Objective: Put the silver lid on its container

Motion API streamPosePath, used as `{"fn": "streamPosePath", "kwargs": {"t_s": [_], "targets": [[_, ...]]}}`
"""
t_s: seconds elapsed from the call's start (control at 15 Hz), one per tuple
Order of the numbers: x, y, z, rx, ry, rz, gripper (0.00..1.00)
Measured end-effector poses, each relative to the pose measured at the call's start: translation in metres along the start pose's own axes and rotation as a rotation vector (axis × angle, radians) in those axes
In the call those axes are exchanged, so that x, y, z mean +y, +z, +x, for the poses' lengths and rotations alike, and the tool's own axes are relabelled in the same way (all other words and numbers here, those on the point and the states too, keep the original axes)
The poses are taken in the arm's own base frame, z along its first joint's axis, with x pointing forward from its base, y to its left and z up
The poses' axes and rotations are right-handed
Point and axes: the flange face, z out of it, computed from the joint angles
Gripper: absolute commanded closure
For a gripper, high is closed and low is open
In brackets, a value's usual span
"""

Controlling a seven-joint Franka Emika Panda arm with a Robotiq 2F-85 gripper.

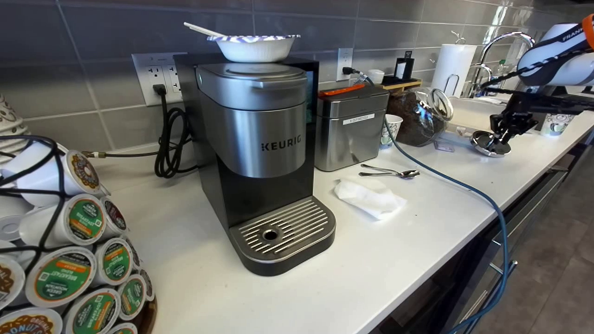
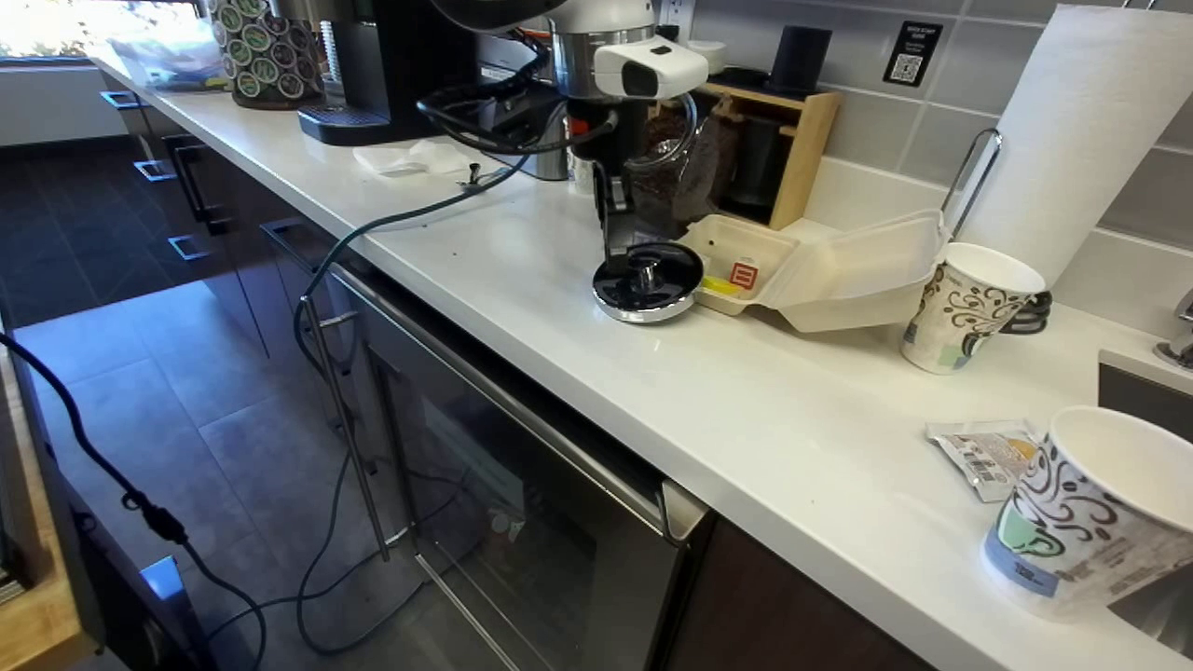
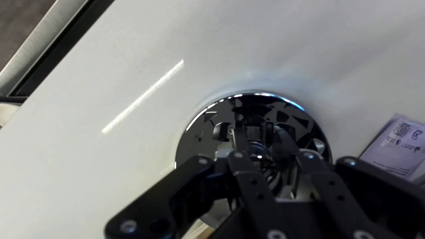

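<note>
The silver lid (image 2: 673, 294) is a round mirror-like disc with a small knob on top. It is at the counter, knob up; I cannot tell whether it rests flat or is slightly raised. It also shows in an exterior view (image 1: 482, 144) and in the wrist view (image 3: 202, 142). My gripper (image 3: 260, 134) points down over the lid. Its fingers are narrowed, with a small gap, and the knob shows between them. In exterior views the fingers (image 2: 615, 224) reach down close beside the knob (image 1: 503, 137). Reflections hide whether they touch it. Its container is not identified with certainty.
An open takeout box (image 2: 857, 280) stands close beside the lid. A glass jar (image 1: 415, 118) of coffee and a silver canister (image 1: 352, 144) stand along the wall. A blue cable (image 1: 445, 174) crosses the counter. Paper cups (image 2: 969, 303) and the coffee machine (image 1: 260, 130) also stand there.
</note>
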Motion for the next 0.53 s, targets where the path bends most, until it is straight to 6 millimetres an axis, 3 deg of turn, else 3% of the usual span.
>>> {"fn": "streamPosePath", "kwargs": {"t_s": [0.33, 0.53], "targets": [[-0.0001, -0.0018, 0.0011, 0.006, -0.005, 0.003, 0.04], [-0.0032, -0.0024, 0.0021, 0.011, 0.001, 0.016, 0.0]]}}
